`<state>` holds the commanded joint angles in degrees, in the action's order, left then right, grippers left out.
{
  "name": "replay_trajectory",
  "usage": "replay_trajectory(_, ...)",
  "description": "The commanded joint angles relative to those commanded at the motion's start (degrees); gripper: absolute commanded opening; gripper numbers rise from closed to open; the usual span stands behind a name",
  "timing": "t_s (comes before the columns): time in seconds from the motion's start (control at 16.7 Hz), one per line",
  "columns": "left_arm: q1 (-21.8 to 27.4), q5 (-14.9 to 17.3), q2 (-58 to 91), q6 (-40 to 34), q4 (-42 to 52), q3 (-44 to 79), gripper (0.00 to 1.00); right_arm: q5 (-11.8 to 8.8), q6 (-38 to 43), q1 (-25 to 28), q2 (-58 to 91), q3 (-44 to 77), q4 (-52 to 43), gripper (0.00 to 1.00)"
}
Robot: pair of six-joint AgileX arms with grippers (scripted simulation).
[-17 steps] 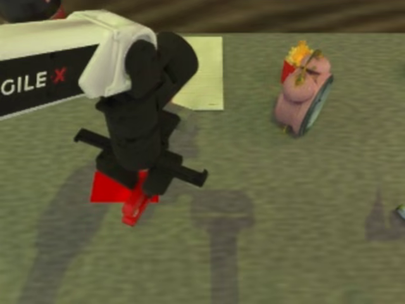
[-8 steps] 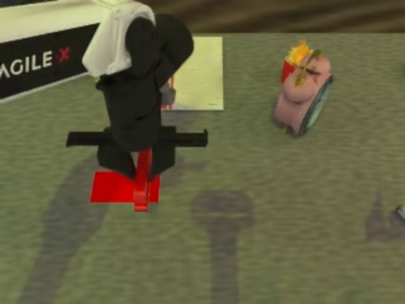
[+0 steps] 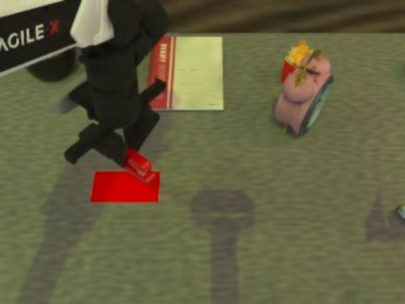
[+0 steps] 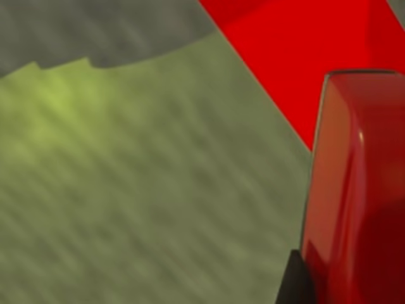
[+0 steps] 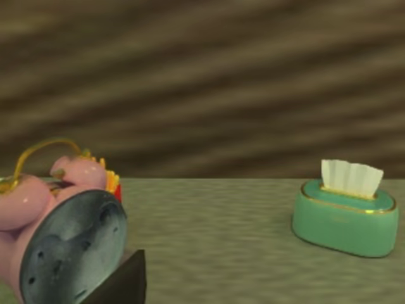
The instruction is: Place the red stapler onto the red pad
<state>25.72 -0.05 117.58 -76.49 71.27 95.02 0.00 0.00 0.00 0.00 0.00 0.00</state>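
Our left arm reaches over the olive-green table (image 3: 285, 209), and our left gripper (image 3: 130, 155) hangs just above the far right corner of the flat, plain bright-red rectangular pad (image 3: 120, 190). Its jaws are closed on the small glossy bright-red bar-shaped stapler (image 3: 138, 167). The stapler's visible end sticks out below the black gripper body and lies over the pad's far edge, near its right corner; we cannot tell from above whether it touches the pad. In the left wrist view the glossy stapler (image 4: 354, 190) fills one side of the picture, with the red pad (image 4: 297, 50) beyond it and the bare table around.

Beyond the pad, toward the far edge of the table, lies a cream notebook with a red spine strip (image 3: 190, 73), partly covered by our left arm. Well to the right of the pad stands a pink round alarm clock with a grey face, and a red carton of yellow fries behind it.

Our right arm is not visible from above. Its wrist view shows the pink clock (image 5: 57, 221) close by and, farther off on the table, a teal oval tissue box with white tissue sticking up (image 5: 345, 215). A dark edge at the bottom of that view may be part of our right gripper; we cannot tell how its jaws stand.
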Motion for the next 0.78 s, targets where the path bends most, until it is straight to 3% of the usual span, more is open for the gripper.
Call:
replay_trajectory(0.18,-2.17,0.05,1.08,-15.7,1.43,2.72,0.0,0.0,0.0,0.0,0.0,0.0,0.0,1.0)
replay_trajectory(0.36,-4.08,0.15,1.09,-26.97,1.97,4.68,0.0,0.0,0.0,0.0,0.0,0.0,0.0,1.0)
replay_trajectory(0.54,-5.26,0.25,0.73,-32.77,2.01,5.77,0.0,0.0,0.0,0.0,0.0,0.0,0.0,1.0)
replay_trajectory(0.78,-5.44,0.26,0.66,-33.62,2.0,5.96,0.0,0.0,0.0,0.0,0.0,0.0,0.0,1.0)
